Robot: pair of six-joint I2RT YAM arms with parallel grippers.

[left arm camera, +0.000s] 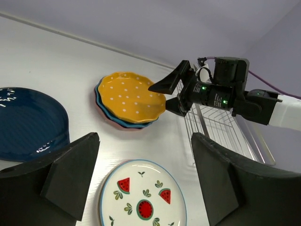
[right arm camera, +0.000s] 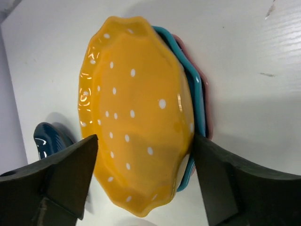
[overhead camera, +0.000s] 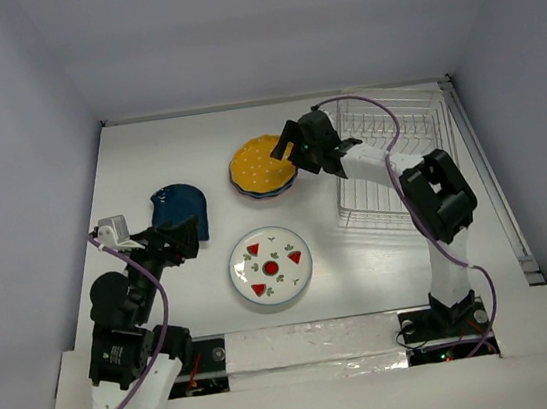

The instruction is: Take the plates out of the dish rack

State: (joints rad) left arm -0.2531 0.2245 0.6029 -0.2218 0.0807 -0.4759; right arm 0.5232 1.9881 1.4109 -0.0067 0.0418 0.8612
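Observation:
Three dotted plates lie stacked behind the table's middle, the orange-yellow plate (overhead camera: 261, 166) (right arm camera: 136, 122) on top, then a teal plate (right arm camera: 196, 94) and a pink one (right arm camera: 207, 94). My right gripper (overhead camera: 294, 156) (right arm camera: 146, 179) stands open, its fingers either side of the orange plate's near rim. The dark blue plate (overhead camera: 178, 209) (left arm camera: 28, 122) lies flat at the left. A white plate with red fruit (overhead camera: 270, 263) (left arm camera: 143, 197) lies at the front centre. My left gripper (overhead camera: 193, 240) (left arm camera: 146, 181) is open between those two, holding nothing. The dish rack (overhead camera: 393, 153) (left arm camera: 221, 127) at the right shows no plates.
The right arm reaches leftward across the rack's middle and left side to the stack. Pale walls close in the white table at the back and on both sides. A silvery taped strip runs along the near edge between the arm bases.

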